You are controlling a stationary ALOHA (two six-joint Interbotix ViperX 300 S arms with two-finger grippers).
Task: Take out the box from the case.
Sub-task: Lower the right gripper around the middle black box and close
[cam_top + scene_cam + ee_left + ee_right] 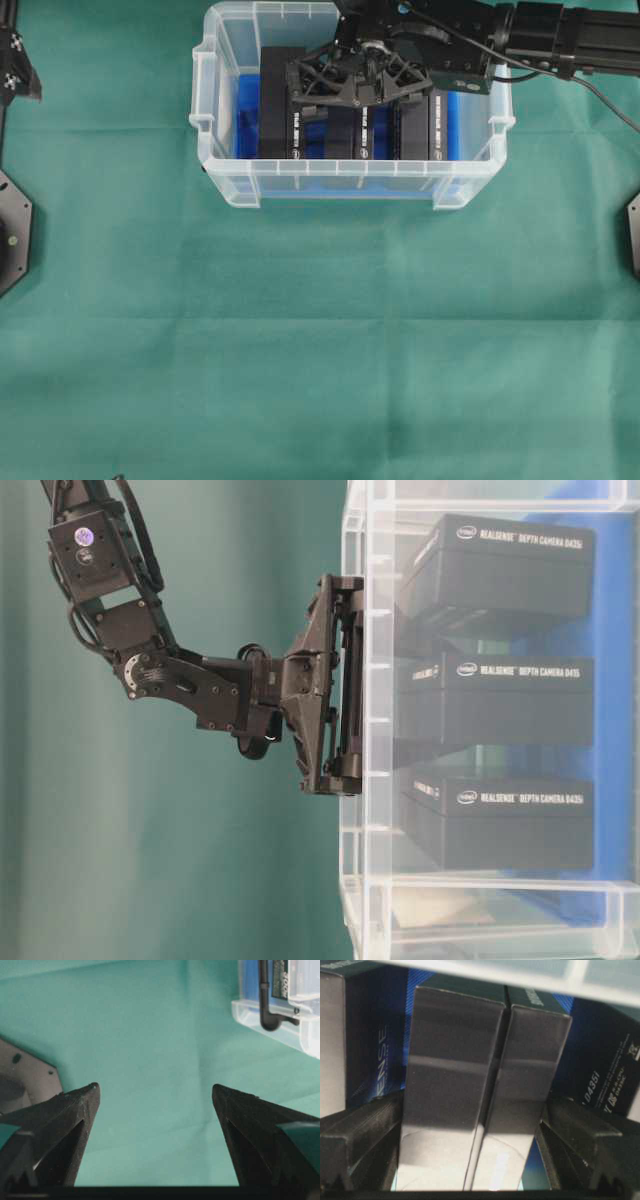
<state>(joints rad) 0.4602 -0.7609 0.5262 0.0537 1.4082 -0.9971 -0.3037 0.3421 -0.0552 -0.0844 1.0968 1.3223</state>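
The box (362, 125) stands on edge in the case (225, 185), at the far middle of my green-clothed surface (320, 340). My left tool (155, 1095) hangs spread over bare cloth. My right tool (357, 82), fingers apart, straddles one dark box inside the case.

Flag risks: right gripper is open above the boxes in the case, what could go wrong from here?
1. In the right wrist view, one box stands between the open right gripper's fingers.
2. The boxes are packed close, so neighbours may drag along.
3. The case is light plastic and could shift.
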